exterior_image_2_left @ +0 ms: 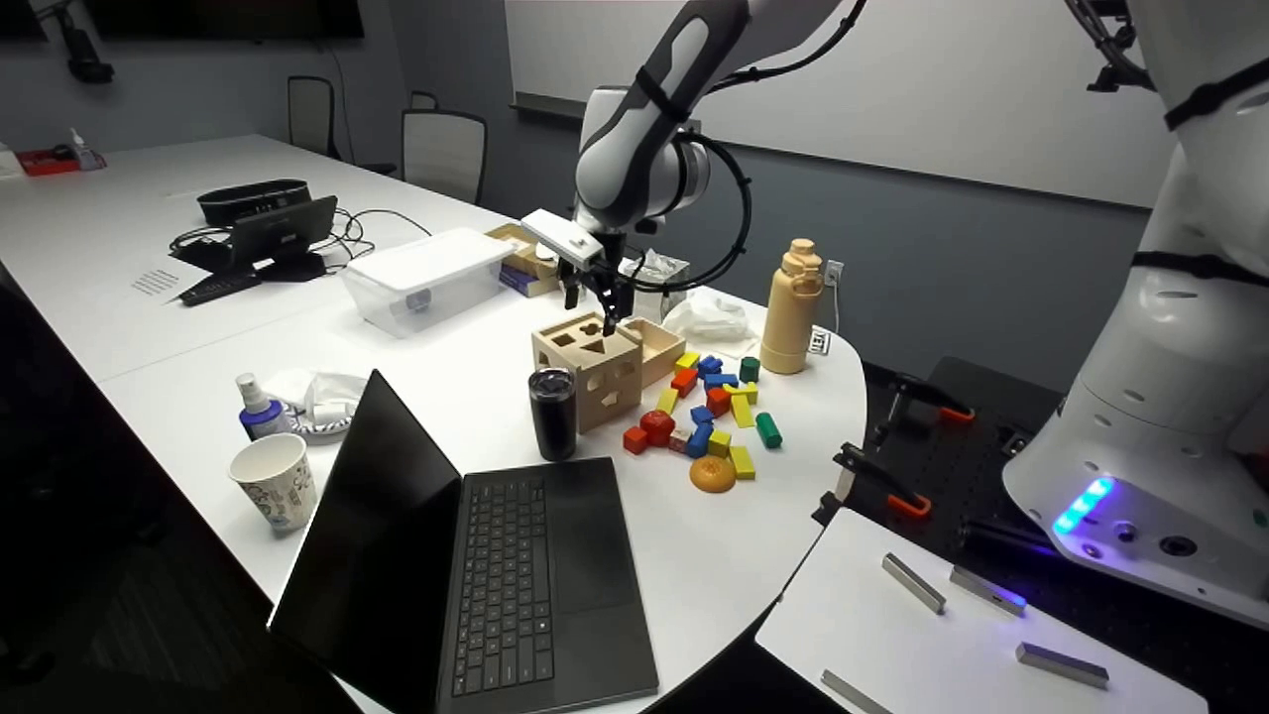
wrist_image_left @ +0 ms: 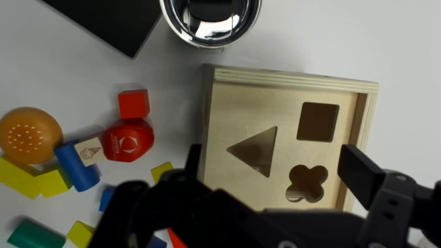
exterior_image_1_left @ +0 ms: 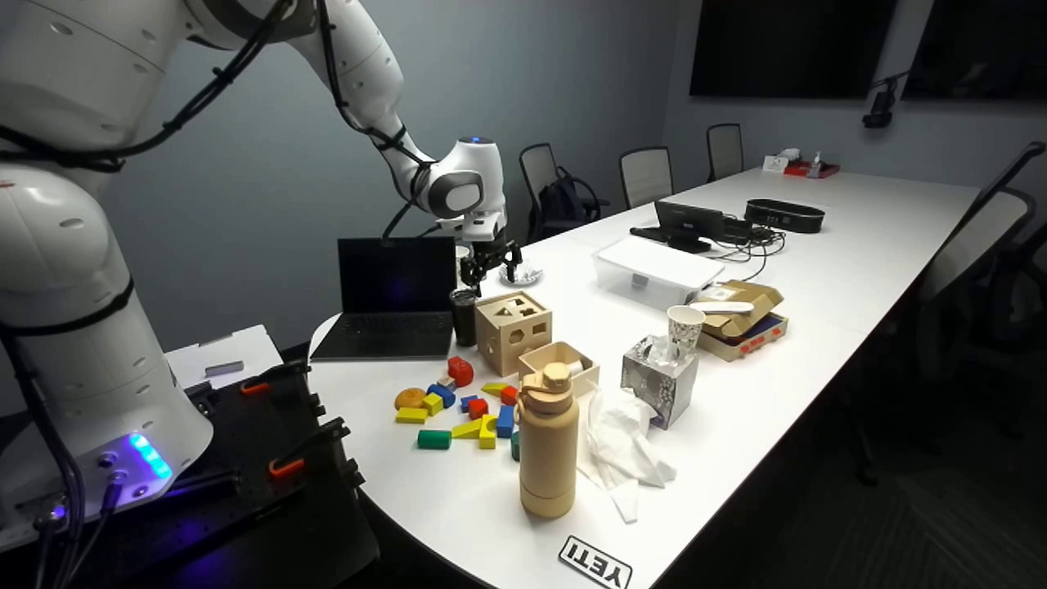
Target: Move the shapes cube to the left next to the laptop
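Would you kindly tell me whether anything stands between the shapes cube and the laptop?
Yes, the black tumbler stands in the gap between the shapes cube and the laptop, as both exterior views show.

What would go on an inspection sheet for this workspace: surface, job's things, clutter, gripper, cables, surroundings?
Surface: white table; spills: nothing seen.
Shapes cube: standing on the table, holes in its faces, apart from the laptop.
Laptop: open, on the same table.
Clutter: black tumbler close beside the cube, on the laptop side; loose coloured blocks; tan bottle; tissue box.
Gripper: jaws apart, over the cube; whether it touches cannot be told.
Cables: black cable loops beside the arm; tangled cables lie farther along the table.
Surroundings: chairs, whiteboard, wall screens; people: nothing seen.
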Motion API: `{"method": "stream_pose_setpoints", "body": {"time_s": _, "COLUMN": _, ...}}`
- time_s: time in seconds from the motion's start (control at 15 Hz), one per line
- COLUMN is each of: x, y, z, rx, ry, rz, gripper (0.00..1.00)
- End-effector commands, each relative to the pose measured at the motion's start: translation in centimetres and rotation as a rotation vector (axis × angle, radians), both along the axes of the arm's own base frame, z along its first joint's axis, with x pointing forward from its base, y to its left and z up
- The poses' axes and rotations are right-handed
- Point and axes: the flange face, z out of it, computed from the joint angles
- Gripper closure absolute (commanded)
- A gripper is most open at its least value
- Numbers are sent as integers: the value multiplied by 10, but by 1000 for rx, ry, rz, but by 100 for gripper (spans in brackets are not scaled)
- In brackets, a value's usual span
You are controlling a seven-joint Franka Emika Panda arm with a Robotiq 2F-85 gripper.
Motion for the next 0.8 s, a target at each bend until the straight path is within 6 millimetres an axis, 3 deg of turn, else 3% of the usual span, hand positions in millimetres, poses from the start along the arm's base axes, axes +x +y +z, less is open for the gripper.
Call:
{"method": "stream_pose_setpoints", "body": {"time_s": 0.0, "x": -7, "y": -4, "z": -12, "rx": 30, "ry": 51, "rz": -62, "gripper": 0}}
{"method": "stream_pose_setpoints", "body": {"time_s": 0.33, "x": -19, "y": -4, "z": -32, "rx": 64, "ry": 129, "rz": -90, "gripper": 0}}
{"method": "stream_pose_setpoints", "body": {"time_s": 0.73, "x": -18, "y": -9, "z": -41, "rx": 55, "ry": 144, "rz": -108, "gripper": 0}}
